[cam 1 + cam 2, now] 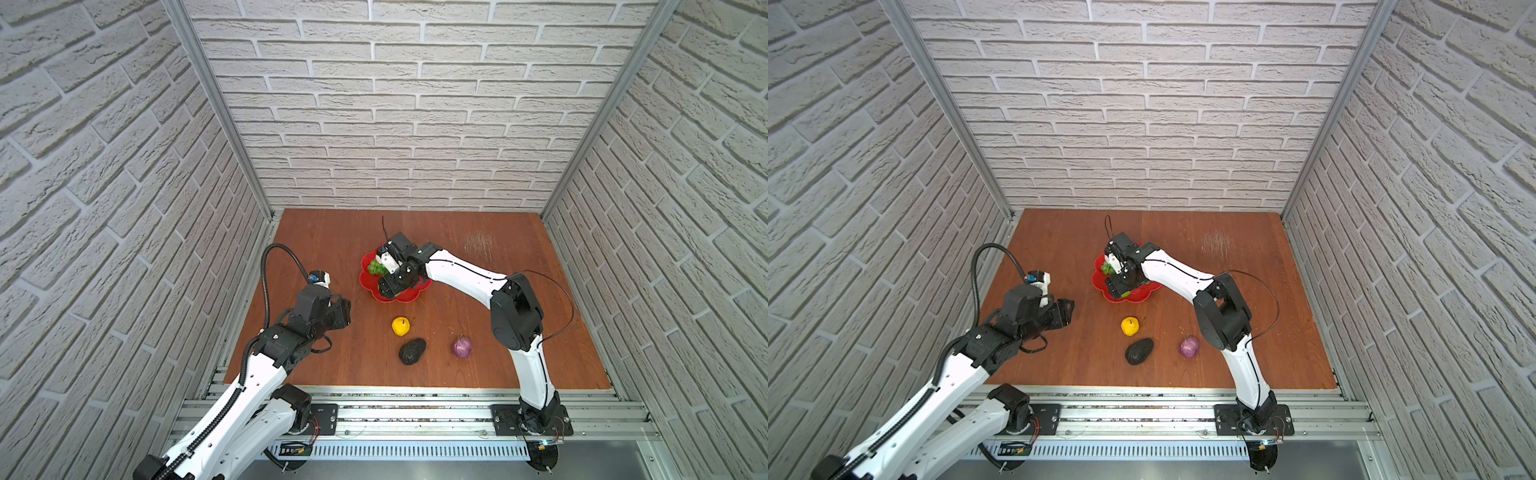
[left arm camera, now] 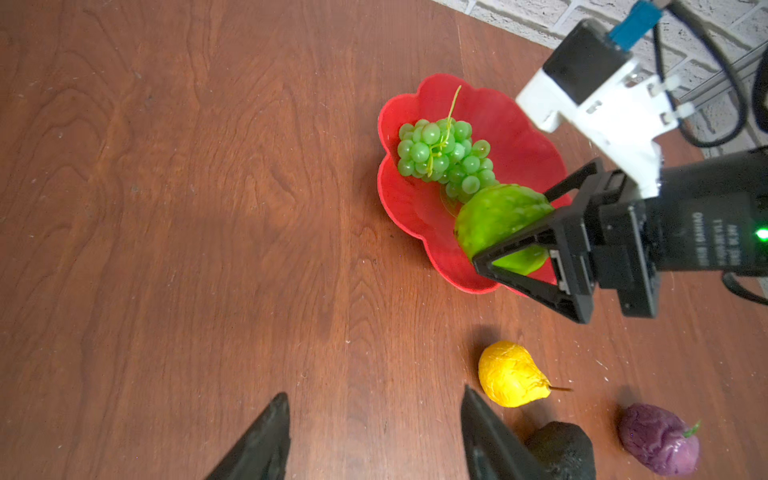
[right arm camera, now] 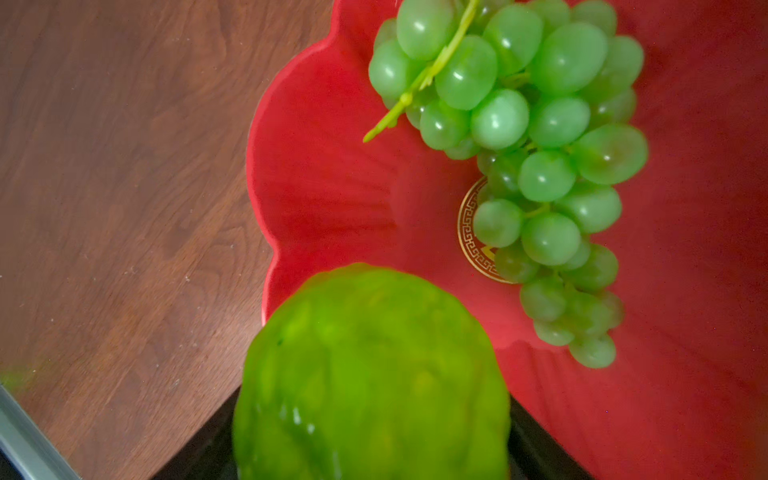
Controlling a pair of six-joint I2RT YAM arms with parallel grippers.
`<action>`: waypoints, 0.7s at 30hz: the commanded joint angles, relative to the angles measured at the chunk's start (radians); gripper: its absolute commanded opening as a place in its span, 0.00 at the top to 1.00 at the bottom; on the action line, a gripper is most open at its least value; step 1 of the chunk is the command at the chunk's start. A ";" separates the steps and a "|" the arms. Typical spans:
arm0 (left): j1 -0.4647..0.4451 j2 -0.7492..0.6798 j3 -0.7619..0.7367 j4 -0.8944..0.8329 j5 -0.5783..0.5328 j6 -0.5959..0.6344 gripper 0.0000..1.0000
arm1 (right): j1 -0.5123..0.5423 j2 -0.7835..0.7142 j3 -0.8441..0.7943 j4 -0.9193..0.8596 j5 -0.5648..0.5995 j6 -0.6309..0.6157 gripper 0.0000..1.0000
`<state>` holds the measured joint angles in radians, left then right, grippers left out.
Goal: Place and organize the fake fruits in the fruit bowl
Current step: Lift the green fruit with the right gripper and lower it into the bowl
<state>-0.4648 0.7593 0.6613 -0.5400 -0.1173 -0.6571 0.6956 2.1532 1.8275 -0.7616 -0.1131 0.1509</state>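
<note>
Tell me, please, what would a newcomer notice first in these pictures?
The red bowl near the middle of the table stands out, with a bunch of green grapes lying in it. The right gripper holds a bumpy green ball over the bowl's rim. A yellow fruit, a dark avocado and a purple bulb lie on the table nearer the robot.

Small white lettering runs in a few lines along the black wrist housing (image 2: 706, 241) of the right arm (image 1: 465, 270), seen in the left wrist view. One line seems to read "DAMIAO"; the others are too small to make out. The gold emblem (image 3: 467, 232) at the centre of the fruit bowl (image 3: 324, 174) shows a key-pattern ring with no legible characters. No other writing can be read.
</note>
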 commanded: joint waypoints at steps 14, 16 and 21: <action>0.031 -0.030 -0.023 -0.038 -0.030 0.003 0.34 | -0.002 0.084 0.096 0.087 0.001 0.036 0.36; 0.032 -0.029 -0.024 -0.040 -0.028 0.002 0.34 | -0.008 0.089 0.102 0.097 -0.006 0.037 0.36; 0.035 -0.030 -0.023 -0.036 -0.025 0.001 0.34 | -0.011 0.125 0.147 0.092 -0.017 0.033 0.36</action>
<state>-0.4374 0.7387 0.6498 -0.5842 -0.1307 -0.6582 0.6888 2.2562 1.9274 -0.6945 -0.1169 0.1799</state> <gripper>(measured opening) 0.663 0.762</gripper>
